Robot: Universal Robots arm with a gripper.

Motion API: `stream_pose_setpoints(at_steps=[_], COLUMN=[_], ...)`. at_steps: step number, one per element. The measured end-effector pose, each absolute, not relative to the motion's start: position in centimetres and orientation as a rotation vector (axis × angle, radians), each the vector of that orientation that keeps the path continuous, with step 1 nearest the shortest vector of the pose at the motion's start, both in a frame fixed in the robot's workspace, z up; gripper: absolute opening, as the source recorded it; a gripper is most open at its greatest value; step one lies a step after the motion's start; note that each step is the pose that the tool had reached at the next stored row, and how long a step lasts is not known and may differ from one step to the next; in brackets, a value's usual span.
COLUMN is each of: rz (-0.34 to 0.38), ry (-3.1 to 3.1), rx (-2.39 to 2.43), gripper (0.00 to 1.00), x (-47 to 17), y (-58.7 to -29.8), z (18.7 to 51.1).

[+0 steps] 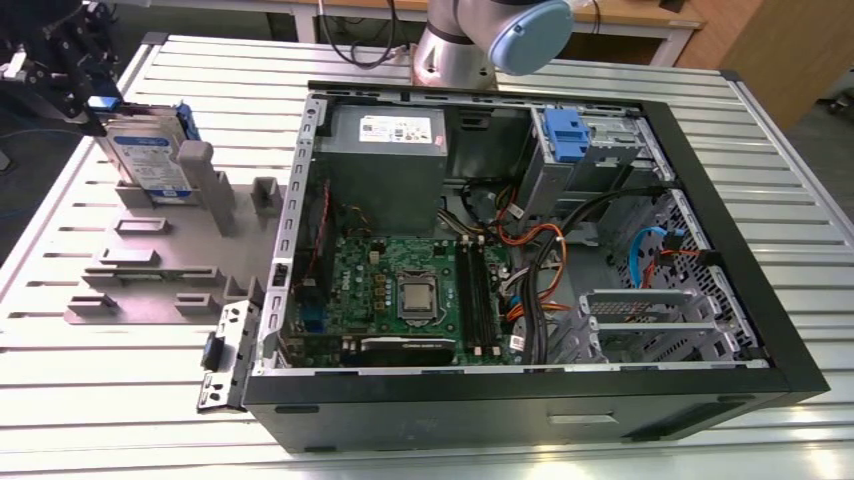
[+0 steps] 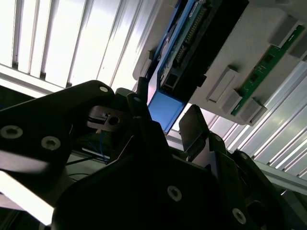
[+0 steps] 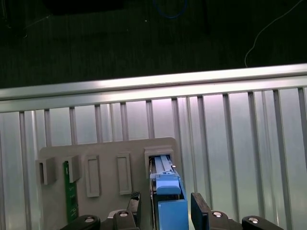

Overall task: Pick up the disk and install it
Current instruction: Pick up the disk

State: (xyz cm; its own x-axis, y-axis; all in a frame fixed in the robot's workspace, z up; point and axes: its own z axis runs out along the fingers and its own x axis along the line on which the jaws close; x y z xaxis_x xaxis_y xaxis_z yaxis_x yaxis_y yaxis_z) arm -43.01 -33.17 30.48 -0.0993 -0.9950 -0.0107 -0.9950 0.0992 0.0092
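1. The disk point(image 1: 144, 160) stands on edge in a slot of the grey fixture plate point(image 1: 160, 275), near the counter's point(image 1: 134, 400) far corner on the exterior view's left.
2. The hand point(image 3: 167, 203) is spread, with a finger point(image 3: 199, 210) on each side of the disk's blue end, not visibly clamping it.
3. The open computer case point(image 1: 534, 395) sits beside the plate.

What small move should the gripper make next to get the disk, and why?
Probably shut the gripper: in the first wrist view it is open, with one finger on each side of the disk, which stands upright in its gray holder.
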Motion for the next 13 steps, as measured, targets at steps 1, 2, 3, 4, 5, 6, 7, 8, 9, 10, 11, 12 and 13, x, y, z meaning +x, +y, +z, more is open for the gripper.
stream_pose_setpoints(at_steps=[1,2,3,4,5,6,7,8,9,10,11,12,13], rz=[0.022,0.022,0.023,0.023,0.023,0.023,0.023,0.023,0.023,0.023,0.023,0.023,0.023], ry=[2.328,2.328,2.327,2.327,2.327,2.327,2.327,2.327,2.327,2.327,2.327,2.327,2.327], rx=[-2.107,-2.107,-2.107,-2.107,-2.107,-2.107,-2.107,-2.107,-2.107,-2.107,-2.107,-2.107,-2.106], gripper=[0.53,0.53,0.53,0.53,0.53,0.53,0.53,0.53,0.53,0.53,0.53,0.53,0.53], x=[-43.01,-43.01,-43.01,-43.01,-43.01,-43.01,-43.01,-43.01,-43.01,-43.01,-43.01,-43.01,-43.01], y=[-33.16,-33.16,-33.16,-33.16,-33.16,-33.16,-33.16,-33.16,-33.16,-33.16,-33.16,-33.16,-33.16], z=[30.49,30.43,30.37,30.37,30.37,30.37,30.36,30.36,30.35,30.35,30.35,30.33,30.27])
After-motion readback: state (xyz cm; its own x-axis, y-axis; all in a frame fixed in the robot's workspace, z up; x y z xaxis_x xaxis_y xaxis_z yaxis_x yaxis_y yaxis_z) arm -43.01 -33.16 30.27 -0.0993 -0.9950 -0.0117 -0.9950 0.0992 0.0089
